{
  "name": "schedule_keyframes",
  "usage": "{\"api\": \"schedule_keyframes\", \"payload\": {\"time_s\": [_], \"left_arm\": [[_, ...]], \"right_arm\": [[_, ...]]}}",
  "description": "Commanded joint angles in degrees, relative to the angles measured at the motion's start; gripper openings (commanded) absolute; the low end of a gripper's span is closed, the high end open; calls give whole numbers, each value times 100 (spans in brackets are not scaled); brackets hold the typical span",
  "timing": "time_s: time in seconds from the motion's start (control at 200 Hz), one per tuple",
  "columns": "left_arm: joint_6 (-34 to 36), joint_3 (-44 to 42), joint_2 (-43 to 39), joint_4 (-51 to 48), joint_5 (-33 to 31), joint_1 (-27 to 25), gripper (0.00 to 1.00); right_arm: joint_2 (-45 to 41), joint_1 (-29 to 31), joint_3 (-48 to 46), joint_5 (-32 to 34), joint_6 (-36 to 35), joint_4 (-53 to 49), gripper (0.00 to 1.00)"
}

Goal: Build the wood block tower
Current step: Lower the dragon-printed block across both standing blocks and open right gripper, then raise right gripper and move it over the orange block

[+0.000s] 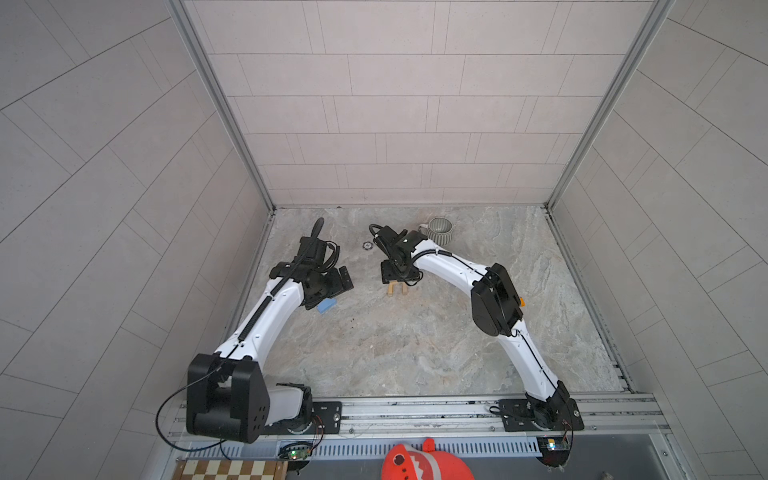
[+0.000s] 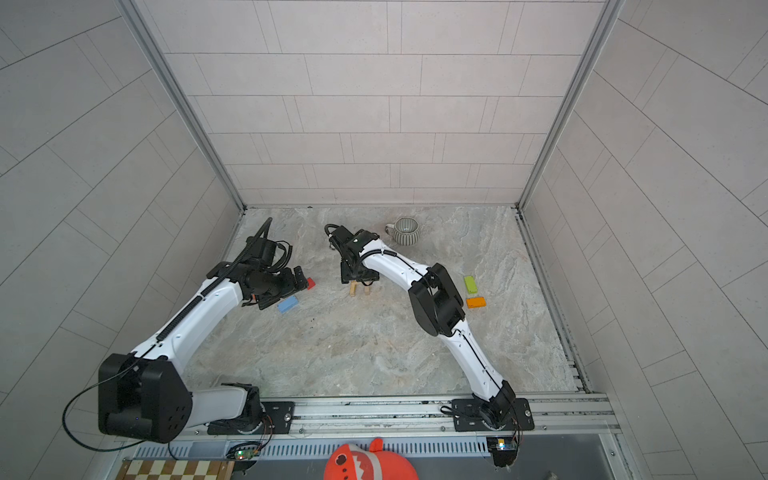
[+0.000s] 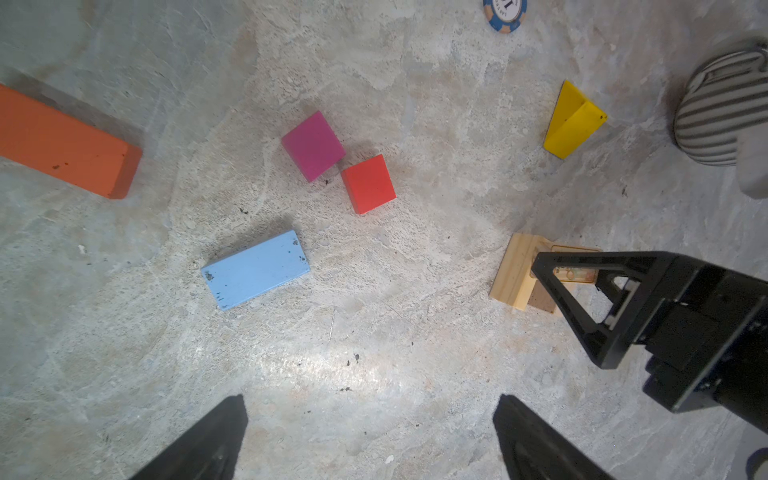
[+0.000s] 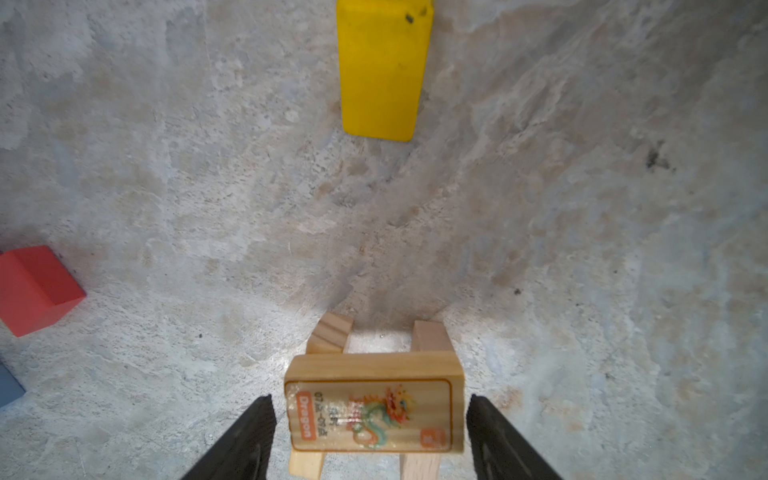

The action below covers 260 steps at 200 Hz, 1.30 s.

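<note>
The striped mug point(image 2: 405, 231) stands upright by the back wall. Mid-table, the right gripper point(image 4: 370, 401) straddles the top brick of the wood block tower point(image 4: 374, 368), jaws apart without touching. The left gripper point(image 3: 370, 399) hovers wide open, empty, near the blue brick point(image 3: 255, 270).

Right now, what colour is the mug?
The mug has grey-and-white stripes, clearest in the left wrist view.

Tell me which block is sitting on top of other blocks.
The tan block with the dragon picture: it bridges two plain tan blocks. The blue block and the other coloured ones rest directly on the table.
</note>
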Motion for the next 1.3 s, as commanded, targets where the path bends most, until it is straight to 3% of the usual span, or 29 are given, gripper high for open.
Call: {"api": "schedule_keyframes", "payload": {"time_s": [0.0, 0.305, 0.54, 0.891, 1.086, 1.296], "left_arm": [[77, -45, -150, -6, 9, 29, 100], [417, -41, -267, 106, 257, 6, 100], [397, 184, -221, 45, -123, -494, 100], [-33, 1151, 785, 47, -1100, -2209, 100], [-75, 1764, 1335, 6, -1327, -2773, 100], [-1, 2114, 1727, -163, -1365, -3010, 100]], "right_arm": [[-19, 52, 110, 99, -3, -114, 75], [-631, 30, -169, 261, -456, -89, 86], [-1894, -302, -1745, 225, -692, 536, 87], [-4048, -1888, -4775, -299, -706, 1528, 86], [-4734, -2849, -5890, -556, -681, 2005, 86], [-4796, -3479, -6408, -447, -661, 2229, 85]]}}
